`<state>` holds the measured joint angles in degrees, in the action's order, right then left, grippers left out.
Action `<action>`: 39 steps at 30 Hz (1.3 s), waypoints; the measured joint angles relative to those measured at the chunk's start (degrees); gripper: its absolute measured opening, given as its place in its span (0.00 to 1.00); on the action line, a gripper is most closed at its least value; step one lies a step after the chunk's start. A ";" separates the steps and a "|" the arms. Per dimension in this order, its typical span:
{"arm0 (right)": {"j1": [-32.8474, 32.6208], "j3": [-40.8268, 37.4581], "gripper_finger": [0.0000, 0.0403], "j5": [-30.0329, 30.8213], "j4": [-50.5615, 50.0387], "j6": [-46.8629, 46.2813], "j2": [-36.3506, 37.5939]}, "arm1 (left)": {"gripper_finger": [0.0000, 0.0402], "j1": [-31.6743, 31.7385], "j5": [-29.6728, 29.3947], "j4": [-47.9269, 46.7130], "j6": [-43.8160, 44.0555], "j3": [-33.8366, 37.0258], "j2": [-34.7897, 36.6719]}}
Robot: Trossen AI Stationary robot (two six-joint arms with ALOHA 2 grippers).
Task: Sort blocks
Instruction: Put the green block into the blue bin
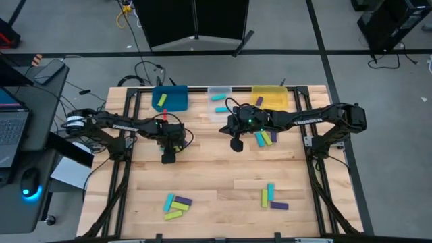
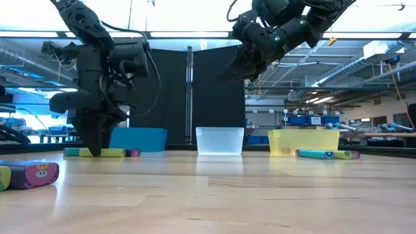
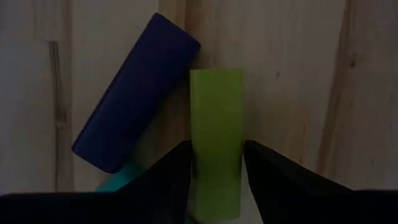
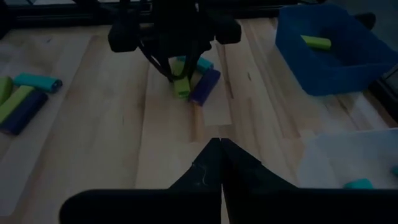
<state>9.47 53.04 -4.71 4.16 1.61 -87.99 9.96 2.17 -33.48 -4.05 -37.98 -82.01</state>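
My left gripper [image 3: 216,163] down on table, in front of blue plastic square bin [image 1: 172,98], jaws part-open astride lime green bar block [image 3: 215,140]; grip not yet closed on it, block not lifted. Purple bar block [image 3: 137,93] touching beside it. My right gripper [image 4: 221,163] shut, empty, raised in front of clear bin [image 1: 218,92]. Progress early: few blocks in bins, yellow bin [image 1: 269,96] included; loose clusters left in front of bins and far from them.
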 joint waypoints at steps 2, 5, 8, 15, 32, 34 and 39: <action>0.00 0.00 0.02 0.06 -0.05 0.02 0.00 | 0.39 -0.12 -0.04 0.38 1.08 -0.02 -0.38; 0.00 0.00 0.02 0.18 -0.07 0.04 0.00 | 0.39 -0.75 -0.56 0.62 1.63 -0.07 -1.04; 0.00 0.00 0.02 0.36 -0.09 0.07 0.00 | 0.38 -1.70 -2.06 0.66 3.04 -0.15 -1.19; 0.00 0.00 0.02 0.42 0.00 1.01 0.00 | 0.26 -3.68 -2.74 -1.11 5.72 -1.37 -1.25; -2.79 0.00 0.02 0.35 -1.57 0.11 -0.02 | 0.26 3.40 -13.09 -14.06 8.08 -22.55 4.23; -3.12 0.00 0.02 0.36 -1.55 0.11 -0.02 | 0.26 9.36 -13.07 -13.16 8.90 -22.60 5.28; -3.45 0.00 0.02 0.39 -1.37 0.14 -0.02 | 0.26 26.63 -9.70 -9.45 10.42 -22.18 4.20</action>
<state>6.02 53.04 -4.32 2.79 1.75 -88.01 36.59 -7.52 -42.92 6.37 -60.16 -77.80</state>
